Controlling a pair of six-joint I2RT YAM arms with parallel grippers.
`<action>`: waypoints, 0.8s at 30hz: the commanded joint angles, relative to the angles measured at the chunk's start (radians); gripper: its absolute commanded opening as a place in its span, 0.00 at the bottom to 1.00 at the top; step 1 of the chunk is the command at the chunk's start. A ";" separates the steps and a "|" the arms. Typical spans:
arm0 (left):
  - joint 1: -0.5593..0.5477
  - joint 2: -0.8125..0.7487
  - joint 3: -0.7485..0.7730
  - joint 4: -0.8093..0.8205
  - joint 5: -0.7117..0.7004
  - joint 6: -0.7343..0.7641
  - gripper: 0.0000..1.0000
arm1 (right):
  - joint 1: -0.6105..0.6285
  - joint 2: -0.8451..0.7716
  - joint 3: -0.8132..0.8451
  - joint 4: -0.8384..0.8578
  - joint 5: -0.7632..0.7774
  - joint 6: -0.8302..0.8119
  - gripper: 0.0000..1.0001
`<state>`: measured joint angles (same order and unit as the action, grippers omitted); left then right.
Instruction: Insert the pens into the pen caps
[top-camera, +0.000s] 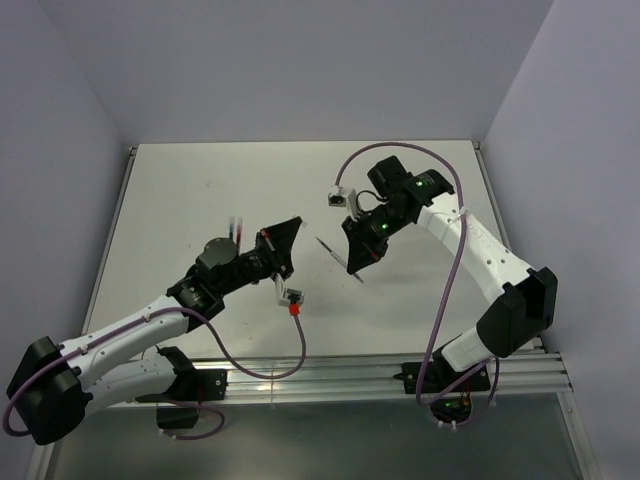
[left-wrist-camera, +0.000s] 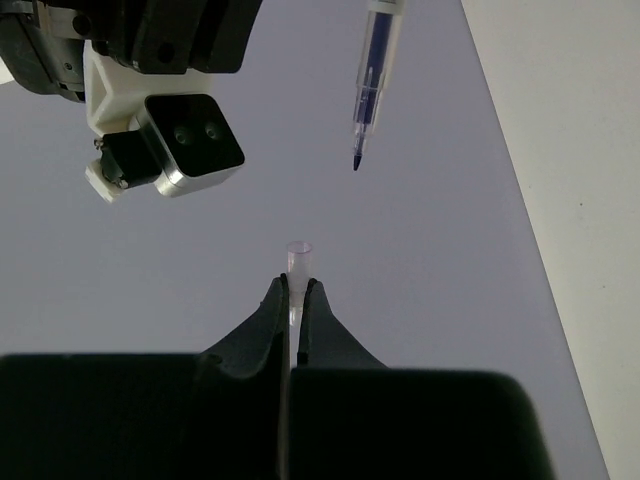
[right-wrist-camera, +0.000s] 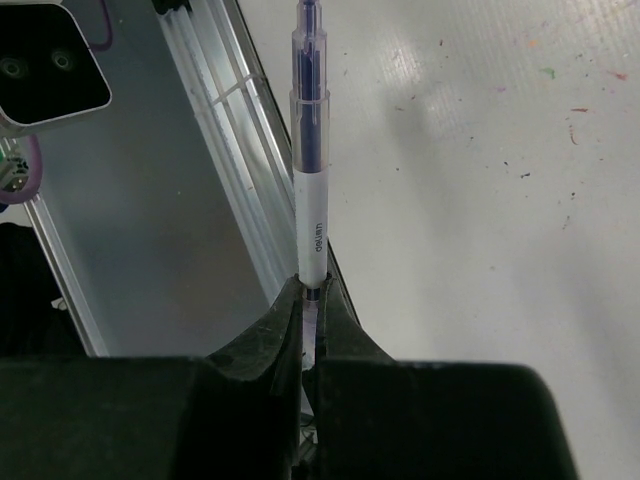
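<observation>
Top external: left arm (top-camera: 130, 330) and right arm (top-camera: 480, 250) are raised over the white table (top-camera: 200, 180), ends facing, apart.
Left wrist: left gripper (left-wrist-camera: 292, 290) clamped on a clear cap (left-wrist-camera: 298, 255); blue pen (left-wrist-camera: 372, 90) tip near, not touching.
Right wrist: right gripper (right-wrist-camera: 310, 295) grasps the blue pen's rear end.

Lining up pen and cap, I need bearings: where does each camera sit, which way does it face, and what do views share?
Top external: above and behind the bases, looking down on the white table; left arm and right arm show.
Left wrist: behind the left fingers pinching a clear plastic cap, facing the tip of the blue clear-barrelled pen.
Right wrist: behind the right fingers gripping that pen, facing the table.
Shared: both wrist views show the pen and the other wrist's camera.
</observation>
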<state>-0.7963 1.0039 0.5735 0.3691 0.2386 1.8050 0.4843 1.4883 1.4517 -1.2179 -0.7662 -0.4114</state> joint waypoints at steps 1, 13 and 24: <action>-0.003 -0.024 0.011 0.012 0.051 0.045 0.00 | 0.026 -0.042 0.010 0.017 0.021 0.025 0.00; -0.014 -0.031 0.017 -0.087 0.077 0.073 0.00 | 0.045 -0.040 0.041 0.012 0.021 0.033 0.00; -0.041 -0.024 0.034 -0.136 0.080 0.077 0.00 | 0.057 -0.036 0.047 0.015 0.025 0.034 0.00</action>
<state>-0.8330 0.9886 0.5739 0.2562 0.2844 1.8565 0.5312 1.4883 1.4548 -1.2167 -0.7410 -0.3820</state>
